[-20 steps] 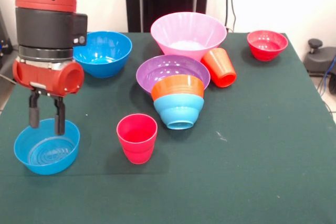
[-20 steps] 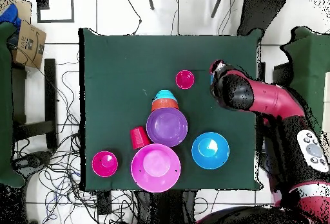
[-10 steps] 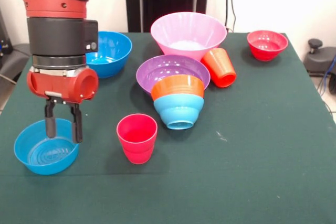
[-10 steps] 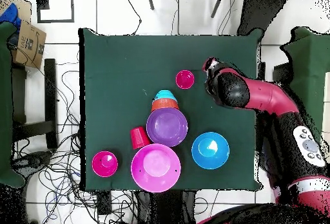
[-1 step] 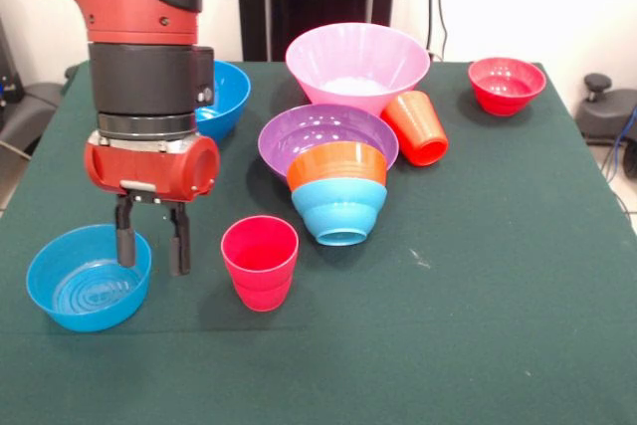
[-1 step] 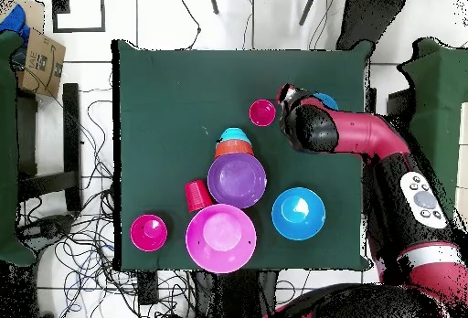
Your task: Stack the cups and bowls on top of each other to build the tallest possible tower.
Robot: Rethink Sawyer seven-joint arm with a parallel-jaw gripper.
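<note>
Between the small blue bowl (image 5: 88, 278) and the pinkish-red cup (image 5: 260, 262), the gripper (image 5: 151, 246) hangs about a hand's width above the green table (image 5: 478, 286), its two black fingers (image 5: 179, 244) spread apart and holding nothing. One finger sits over the small bowl's rim, the other over bare cloth.

The tower (image 5: 338, 191) so far is an orange bowl (image 5: 336, 163) nested in a light-blue bowl (image 5: 339, 208), the pair tipped on its side and leaning against the wide purple bowl (image 5: 317, 133). Behind stand the large pink bowl (image 5: 356, 65) and, touching it, the orange-red cup (image 5: 416, 126), also tipped over. The deep blue bowl (image 5: 223, 95) is partly hidden behind the arm, and the small red bowl (image 5: 506, 84) stands well apart near the far corner.

All these pieces look like thin glossy plastic: light, stiff, probably slippery, and likely to skid or tip if nudged. The upright pinkish-red cup seems best pinched across its rim wall, one finger inside and one outside; the small blue bowl likewise by its rim.

The right side of the table's near half is open, giving room to build. In the overhead view the small blue bowl (image 6: 324, 100) lies close to the table's edge, so a sideways shove there might send it off. The cluster of bowls is crowded, leaving little clearance.
</note>
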